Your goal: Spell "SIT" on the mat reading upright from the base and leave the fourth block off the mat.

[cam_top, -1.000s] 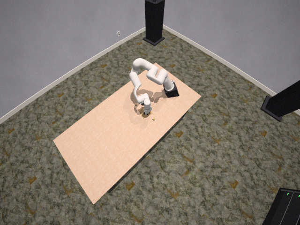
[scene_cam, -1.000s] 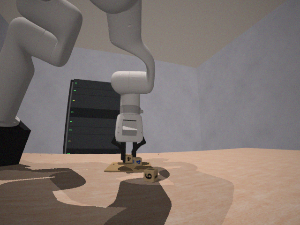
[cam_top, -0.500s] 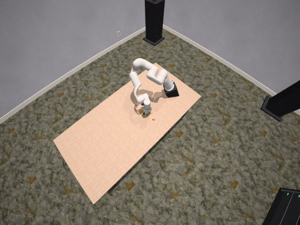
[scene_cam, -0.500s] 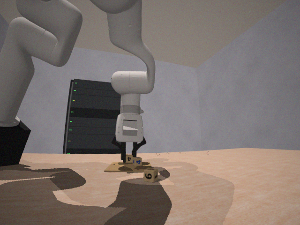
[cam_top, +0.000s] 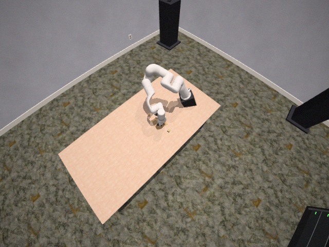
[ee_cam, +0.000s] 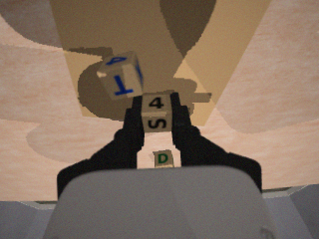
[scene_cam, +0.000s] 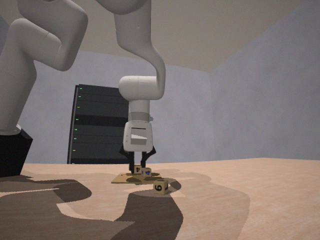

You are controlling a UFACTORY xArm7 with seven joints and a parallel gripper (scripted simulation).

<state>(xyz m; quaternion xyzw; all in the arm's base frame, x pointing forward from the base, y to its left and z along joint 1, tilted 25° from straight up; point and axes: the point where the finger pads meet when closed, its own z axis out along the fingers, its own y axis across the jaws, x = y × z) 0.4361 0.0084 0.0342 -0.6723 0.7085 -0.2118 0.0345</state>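
Our gripper [cam_top: 160,124] [scene_cam: 137,169] [ee_cam: 157,105] grasps the S block [scene_cam: 137,169] [ee_cam: 157,112], which we should lower level onto the mat [cam_top: 165,124] [scene_cam: 120,178] [ee_cam: 239,45], avoiding the T block [scene_cam: 146,172] [ee_cam: 121,82] at wrist-view ten o'clock.

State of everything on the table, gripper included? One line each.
Gripper: closed on the S block.
S block: gripped; contact with mat unclear.
T block: on the mat, ungripped, turned askew.
D block: off the mat, ungripped.
Block marked 6 or 9: off the mat; not the D block.
Mat: flat.
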